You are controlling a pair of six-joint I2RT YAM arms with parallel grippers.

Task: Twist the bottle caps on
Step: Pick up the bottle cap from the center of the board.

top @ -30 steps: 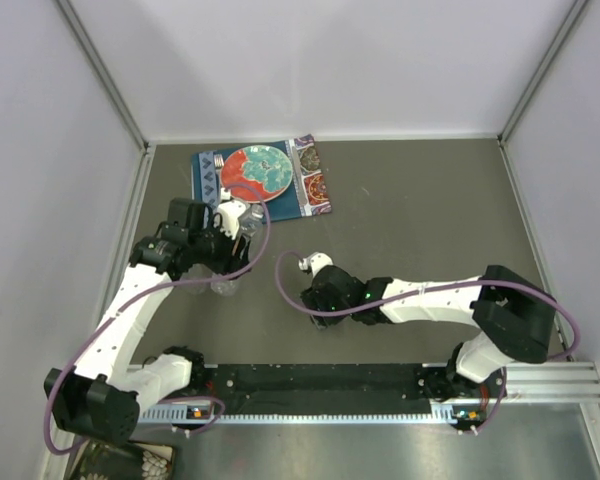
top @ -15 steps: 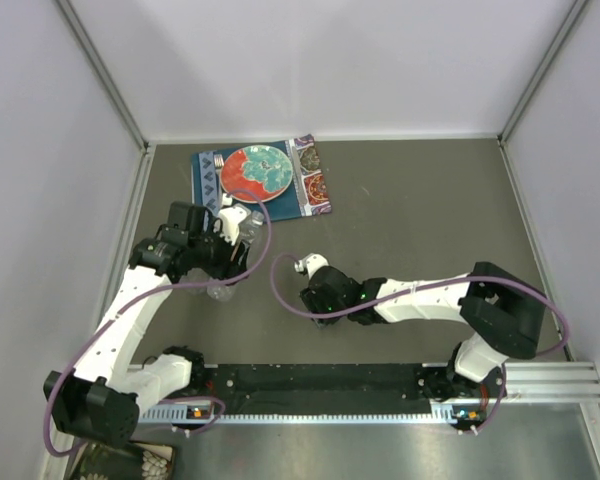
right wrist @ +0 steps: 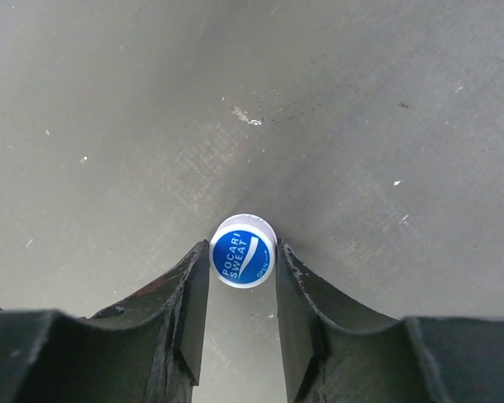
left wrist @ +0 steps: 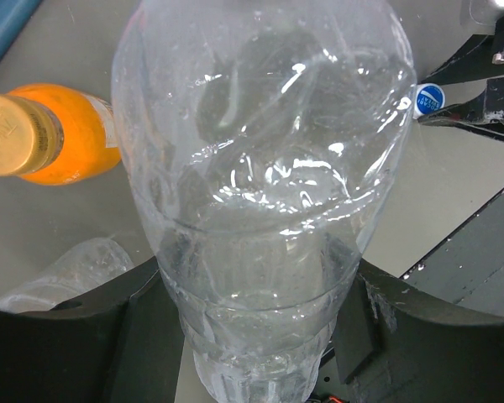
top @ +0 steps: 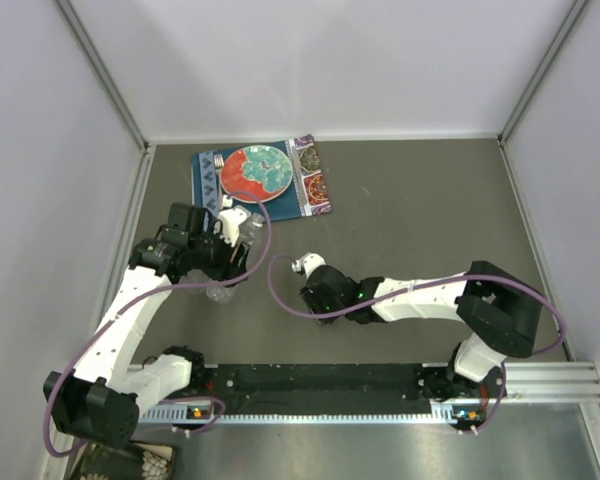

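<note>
Both fingers of the right gripper [right wrist: 243,252] have drawn in over the last second and now touch the sides of the blue-and-white bottle cap [right wrist: 243,262] lying flat on the table [right wrist: 361,101], so its pickup looks nearly made. The left gripper [left wrist: 256,294] stays clamped on a clear bottle [left wrist: 265,168], mouth out of view; a capped orange bottle [left wrist: 63,143] just beside it and another clear bottle [left wrist: 63,273] nearby crowd the approach.

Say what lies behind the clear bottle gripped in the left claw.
Beside the clear bottle, left: an orange bottle with its amber cap on, and a second clear bottle lower down. Right: a blue-printed cap. Directly behind, crinkled plastic blurs everything.
</note>
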